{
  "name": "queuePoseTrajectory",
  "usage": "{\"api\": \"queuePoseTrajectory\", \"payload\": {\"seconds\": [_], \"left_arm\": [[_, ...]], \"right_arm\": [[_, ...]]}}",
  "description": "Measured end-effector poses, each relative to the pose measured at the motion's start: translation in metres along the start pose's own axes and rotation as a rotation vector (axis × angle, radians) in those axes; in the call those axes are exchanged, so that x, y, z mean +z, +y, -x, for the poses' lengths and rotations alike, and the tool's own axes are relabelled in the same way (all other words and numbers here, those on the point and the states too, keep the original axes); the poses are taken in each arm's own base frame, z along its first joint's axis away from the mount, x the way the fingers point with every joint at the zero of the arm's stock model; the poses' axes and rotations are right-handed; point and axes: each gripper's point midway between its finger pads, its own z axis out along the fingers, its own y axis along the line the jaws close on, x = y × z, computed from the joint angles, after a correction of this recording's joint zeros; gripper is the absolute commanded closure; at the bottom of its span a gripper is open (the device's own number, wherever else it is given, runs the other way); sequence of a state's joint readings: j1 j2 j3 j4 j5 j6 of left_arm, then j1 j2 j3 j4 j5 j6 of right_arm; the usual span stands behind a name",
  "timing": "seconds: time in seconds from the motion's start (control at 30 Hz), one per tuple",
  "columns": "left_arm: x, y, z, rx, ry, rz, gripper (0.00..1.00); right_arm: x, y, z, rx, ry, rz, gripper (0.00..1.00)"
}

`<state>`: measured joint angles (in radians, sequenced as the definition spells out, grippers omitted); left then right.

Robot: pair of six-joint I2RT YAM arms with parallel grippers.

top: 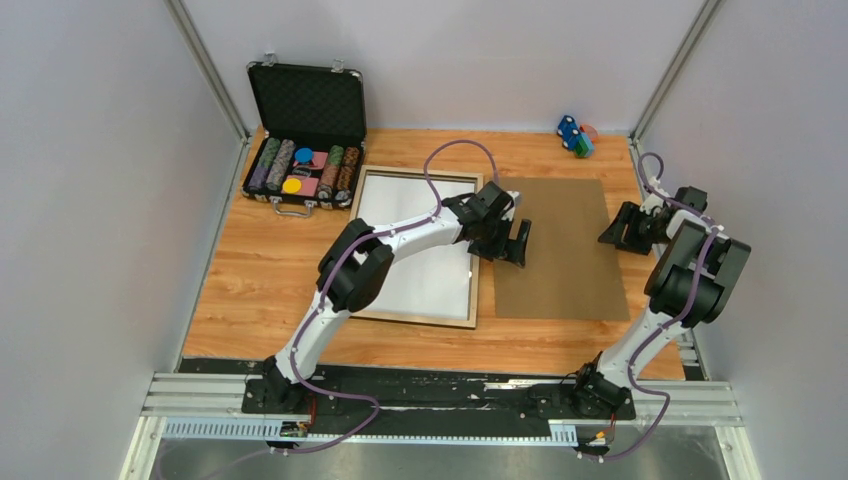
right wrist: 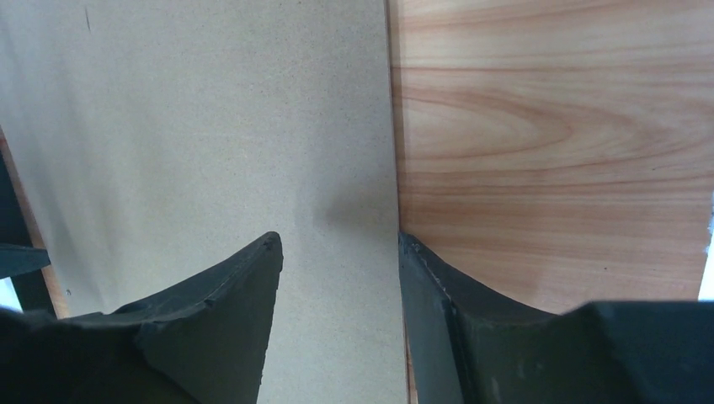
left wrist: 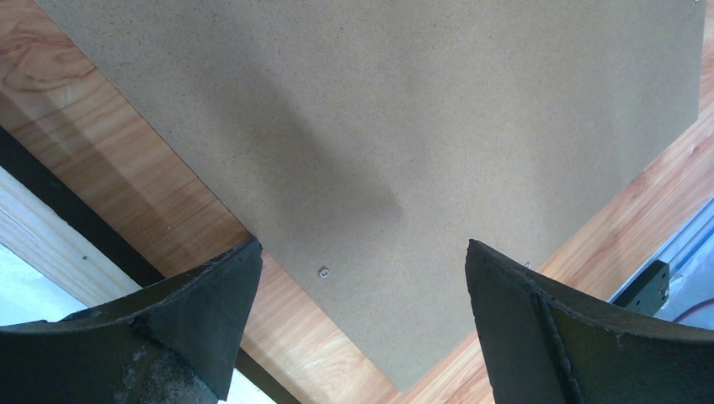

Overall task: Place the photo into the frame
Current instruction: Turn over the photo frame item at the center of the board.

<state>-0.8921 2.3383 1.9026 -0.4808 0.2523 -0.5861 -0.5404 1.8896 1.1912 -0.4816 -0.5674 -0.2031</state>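
Frame (top: 425,319) is lying flat near the middle of the table (top: 270,260), pale wood face up. A white sheet (top: 440,270) is filling its opening, but no beach scene is showing in any view, so I cannot tell whether that sheet is the photo lying picture-down. Just beside the frame's right edge, the brown backing board (top: 560,250) is resting flat on the wood. The left gripper (top: 512,252) is hanging over the board's near-left part with its jaws spread as wide as they go and nothing between them; in its own view the board's corner (left wrist: 404,126) is sitting under the gap. The right gripper (right wrist: 337,240) is hovering at the board's opposite long edge, about half open and holding nothing. One finger is standing over the board (right wrist: 194,126) and the other over bare table, so the edge is running between them. The step in hand is probably lifting the board so that it can close the frame's back. Doing it well likely means catching the thin edge without pressing it flat, raising both sides evenly so the board is not flexing, and keeping it clear of the glass while carrying it across. The open chip case (top: 305,130) and the toy car (top: 575,135) are sitting well apart at the far edge, out of the way.
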Motion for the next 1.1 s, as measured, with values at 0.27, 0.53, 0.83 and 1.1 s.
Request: {"api": "queuePoseTrajectory", "payload": {"seconds": [0.27,0.53,0.83,1.1], "left_arm": [[0.000,0.000,0.000,-0.015,0.006,-0.012,0.00],[-0.001,0.000,0.000,-0.016,0.015,-0.029,0.00],[-0.003,-0.002,-0.001,0.013,0.032,-0.061,0.00],[-0.008,-0.006,-0.011,0.028,0.067,-0.115,0.00]], "right_arm": [[0.000,0.005,0.000,-0.028,0.001,0.040,0.51],[-0.012,0.011,0.005,-0.052,-0.017,0.077,0.58],[-0.094,0.091,0.053,-0.189,-0.201,0.222,0.58],[-0.145,0.161,0.054,-0.299,-0.283,0.349,0.58]]}}
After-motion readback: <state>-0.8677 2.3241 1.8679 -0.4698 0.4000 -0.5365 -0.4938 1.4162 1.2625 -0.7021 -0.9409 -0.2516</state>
